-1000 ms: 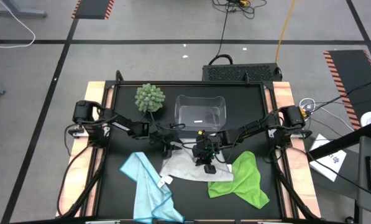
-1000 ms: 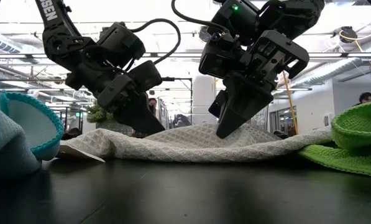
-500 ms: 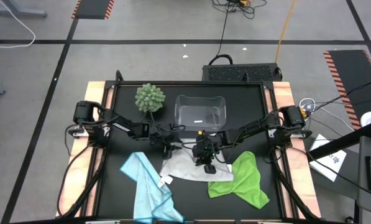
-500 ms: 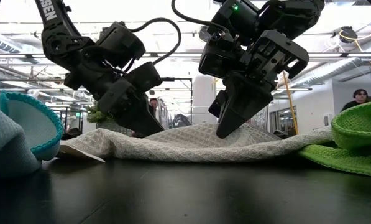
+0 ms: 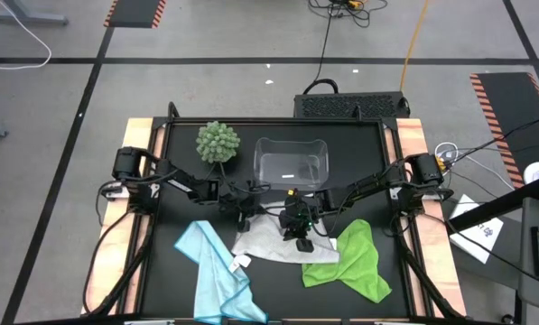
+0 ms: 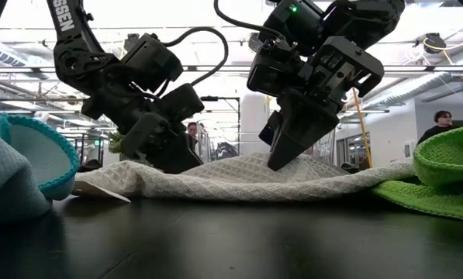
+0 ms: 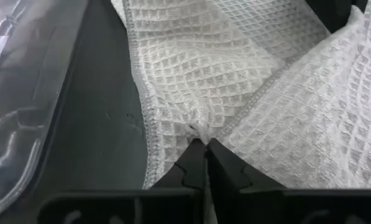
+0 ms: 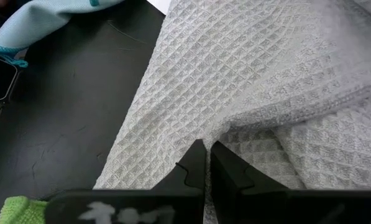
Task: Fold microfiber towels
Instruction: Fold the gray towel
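Observation:
The white towel (image 5: 271, 241) lies crumpled at the table's middle, its underside on the black top. It humps up between both grippers (image 6: 239, 167). My left gripper (image 5: 250, 216) is shut on its far left part (image 7: 204, 147). My right gripper (image 5: 299, 236) is shut on its middle (image 8: 205, 149). The light blue towel (image 5: 217, 269) lies bunched at the near left. The lime green towel (image 5: 350, 262) lies at the near right, touching the white one's right end (image 6: 386, 186). My left gripper pinches the white towel between its two fingers, close to a hemmed edge, where the cloth puckers (image 7: 196, 129). The fingers slant down from the table's left. The towel still rests on the table. How many layers are held does not show. My right gripper pinches the white towel at a ridge beside a hemmed fold (image 8: 217, 138). The fingers slant down from the table's far right. The cloth rises toward the fingertips (image 6: 287, 159), and the rest lies slack on the table.
A clear plastic bin (image 5: 292, 162) stands just beyond the grippers at the far middle. A green spiky ball plant (image 5: 217, 142) stands to its left. The wooden table rim (image 5: 141, 135) frames the black top. People show far off in the room (image 6: 442, 118).
My left gripper has shut on the white towel and rolled slightly, staying where it was. The cloth has gathered at its fingertips. My right gripper has kept still, shut on the towel.

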{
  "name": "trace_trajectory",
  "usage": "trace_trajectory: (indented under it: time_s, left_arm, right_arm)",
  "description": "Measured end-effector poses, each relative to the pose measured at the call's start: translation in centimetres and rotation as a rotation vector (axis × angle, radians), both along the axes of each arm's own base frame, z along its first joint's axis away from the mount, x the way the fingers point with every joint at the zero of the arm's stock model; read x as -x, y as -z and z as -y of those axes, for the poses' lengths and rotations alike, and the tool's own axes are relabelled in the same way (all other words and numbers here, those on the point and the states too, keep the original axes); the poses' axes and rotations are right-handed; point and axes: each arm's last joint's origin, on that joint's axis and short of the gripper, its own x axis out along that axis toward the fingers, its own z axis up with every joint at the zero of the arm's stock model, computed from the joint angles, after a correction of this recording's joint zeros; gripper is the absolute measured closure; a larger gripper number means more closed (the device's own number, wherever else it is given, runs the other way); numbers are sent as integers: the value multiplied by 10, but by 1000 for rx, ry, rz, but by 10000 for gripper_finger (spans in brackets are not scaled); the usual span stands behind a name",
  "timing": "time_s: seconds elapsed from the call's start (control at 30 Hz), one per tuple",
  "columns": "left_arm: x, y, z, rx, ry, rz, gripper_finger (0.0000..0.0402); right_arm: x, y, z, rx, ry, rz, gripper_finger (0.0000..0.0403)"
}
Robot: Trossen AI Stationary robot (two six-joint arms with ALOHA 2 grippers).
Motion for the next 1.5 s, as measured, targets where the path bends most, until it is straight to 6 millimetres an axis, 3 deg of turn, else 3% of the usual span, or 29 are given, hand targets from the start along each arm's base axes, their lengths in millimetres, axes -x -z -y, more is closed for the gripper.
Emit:
trace_trajectory:
  time_s: [0.6,0.97,1.27,1.5]
  left_arm:
    - [14,-26,7,-84,-28,-60,399]
    - [14,-27,8,-106,-22,-60,400]
    - [23,-57,8,-124,-16,-8,400]
    - [27,-63,8,-113,13,-10,399]
  right_arm:
    - [0,1,1,9,27,-14,403]
    - [0,1,1,13,26,-12,393]
    - [1,1,3,10,33,-22,365]
    - [0,1,4,35,38,-1,365]
